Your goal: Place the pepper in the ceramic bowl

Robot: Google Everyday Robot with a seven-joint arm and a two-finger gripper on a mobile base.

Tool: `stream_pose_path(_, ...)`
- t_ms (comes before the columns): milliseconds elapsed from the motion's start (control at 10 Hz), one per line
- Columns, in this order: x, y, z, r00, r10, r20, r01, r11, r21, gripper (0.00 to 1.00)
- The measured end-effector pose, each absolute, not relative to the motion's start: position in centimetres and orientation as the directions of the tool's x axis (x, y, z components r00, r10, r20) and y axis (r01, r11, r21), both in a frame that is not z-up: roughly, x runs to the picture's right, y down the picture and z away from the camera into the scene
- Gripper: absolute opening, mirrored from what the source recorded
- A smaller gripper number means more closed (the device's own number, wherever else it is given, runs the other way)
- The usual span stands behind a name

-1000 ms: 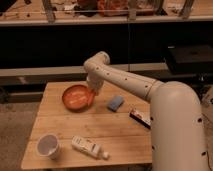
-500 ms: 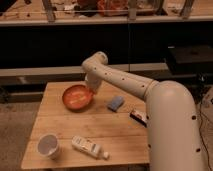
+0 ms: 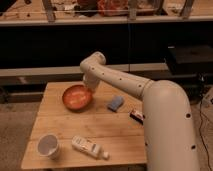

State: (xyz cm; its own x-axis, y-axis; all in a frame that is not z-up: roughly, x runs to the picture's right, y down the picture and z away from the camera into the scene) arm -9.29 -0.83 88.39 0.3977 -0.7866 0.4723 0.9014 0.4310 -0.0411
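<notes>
**Pepper placement: gripper (image 3: 90, 90) closed at the right rim of the bowl (image 3: 74, 98).**
The pepper cannot be made out, either on the table (image 3: 65, 127) or in the bowl; whether the closed gripper holds it is hidden. If it does, release over the bowl is probably the step left. A blue sponge (image 3: 115, 103) and dark packet (image 3: 136, 115) lie right of the bowl, with a white cup (image 3: 48, 145) and bottle (image 3: 87, 146) at the front, well apart. None obstructs the bowl.
</notes>
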Motion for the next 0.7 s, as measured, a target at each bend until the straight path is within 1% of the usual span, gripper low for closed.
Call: stream_pose_path(700,-10.05,-1.21,89.00,0.382,-0.795,0.472,0.906,0.422,-0.024,0.13)
